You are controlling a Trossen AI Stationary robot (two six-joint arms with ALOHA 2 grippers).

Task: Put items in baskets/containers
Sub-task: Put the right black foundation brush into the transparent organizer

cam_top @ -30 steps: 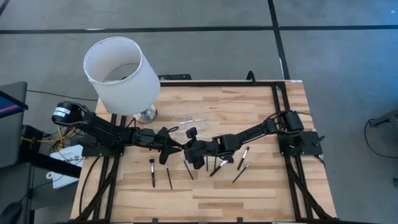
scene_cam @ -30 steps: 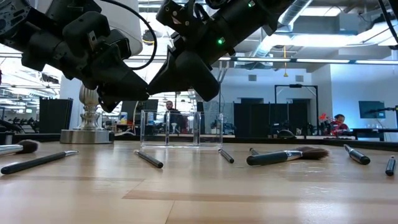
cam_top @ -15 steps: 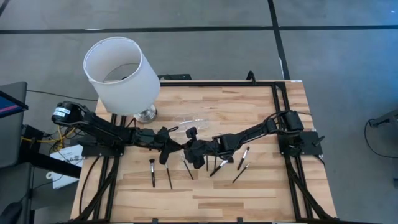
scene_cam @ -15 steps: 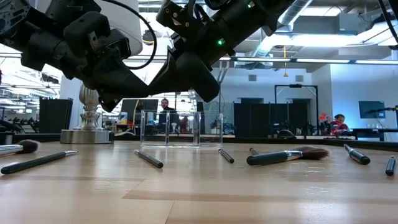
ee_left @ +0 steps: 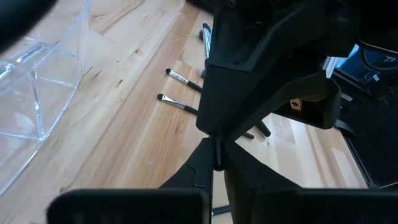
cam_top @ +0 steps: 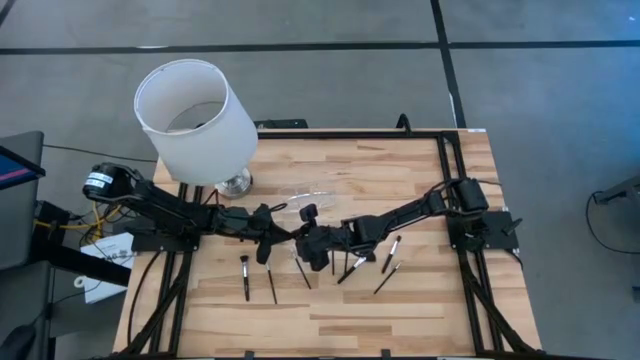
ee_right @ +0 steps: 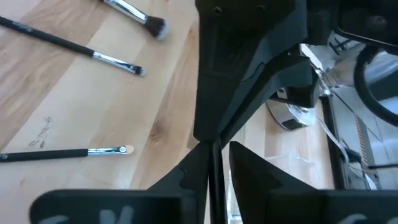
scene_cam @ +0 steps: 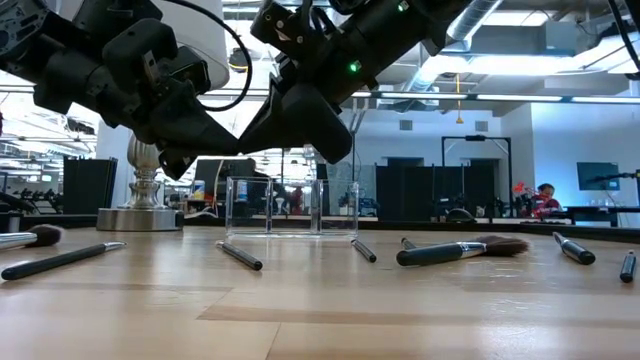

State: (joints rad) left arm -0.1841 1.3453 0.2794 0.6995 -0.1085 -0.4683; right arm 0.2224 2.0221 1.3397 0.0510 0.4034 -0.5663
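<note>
Black brush handle [ee_left: 216, 158] clamped by the left gripper [cam_top: 270, 238], right gripper [cam_top: 303, 243] jaws slightly parted.

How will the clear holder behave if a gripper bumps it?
The clear holder looks thin-walled and empty, so probably light and easily shoved across the smooth wooden table. It sits low on a wide base, so a knock would more likely slide it than tip it. Its glossy walls likely make it slippery to grasp.

We see a white lampshade [cam_top: 195, 121] on a silver lamp base [cam_top: 236, 183] near the wooden table's [cam_top: 420, 300] far-left corner. Beyond the far edge, a person [scene_cam: 545, 201] sits in the room, with dark monitors [scene_cam: 597, 176] around.
</note>
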